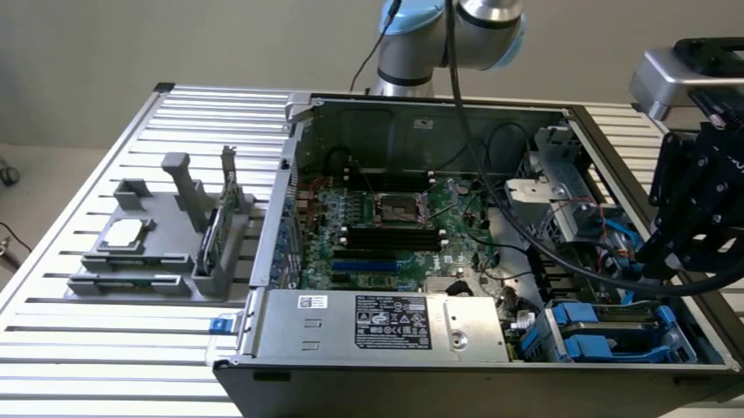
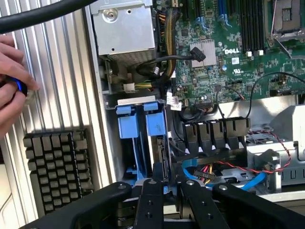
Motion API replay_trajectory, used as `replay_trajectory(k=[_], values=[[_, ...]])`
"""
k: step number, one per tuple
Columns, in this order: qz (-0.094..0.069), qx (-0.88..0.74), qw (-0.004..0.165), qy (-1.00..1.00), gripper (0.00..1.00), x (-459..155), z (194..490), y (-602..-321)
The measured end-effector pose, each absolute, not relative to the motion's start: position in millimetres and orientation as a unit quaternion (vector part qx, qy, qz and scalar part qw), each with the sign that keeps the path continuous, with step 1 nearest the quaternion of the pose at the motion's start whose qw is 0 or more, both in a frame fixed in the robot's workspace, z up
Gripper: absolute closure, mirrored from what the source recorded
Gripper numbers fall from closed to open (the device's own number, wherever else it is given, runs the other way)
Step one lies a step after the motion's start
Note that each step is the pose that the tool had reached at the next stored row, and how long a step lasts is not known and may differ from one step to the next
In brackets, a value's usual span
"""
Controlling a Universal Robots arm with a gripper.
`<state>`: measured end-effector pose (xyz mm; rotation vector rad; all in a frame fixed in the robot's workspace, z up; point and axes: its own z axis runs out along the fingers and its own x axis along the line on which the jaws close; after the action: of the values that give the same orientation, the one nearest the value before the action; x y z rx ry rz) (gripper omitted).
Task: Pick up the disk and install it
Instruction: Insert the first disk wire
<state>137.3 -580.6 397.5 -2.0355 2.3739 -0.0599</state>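
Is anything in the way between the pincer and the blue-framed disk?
Nothing visible. In the wrist view the pincer hangs close to the disk, with no wire crossing between them. The thick black cable and a person's hand are clear of that gap.

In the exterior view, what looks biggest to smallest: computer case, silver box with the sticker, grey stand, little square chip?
1. Computer case.
2. Silver box and grey stand look about alike, so I won't rank them.
3. Little square chip.
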Motion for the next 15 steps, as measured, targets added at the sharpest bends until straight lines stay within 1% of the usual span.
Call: replay_trajectory(k=[15], values=[[-0.018,-0.561,0.006,0.828,0.78,137.3,397.4,-580.6]])
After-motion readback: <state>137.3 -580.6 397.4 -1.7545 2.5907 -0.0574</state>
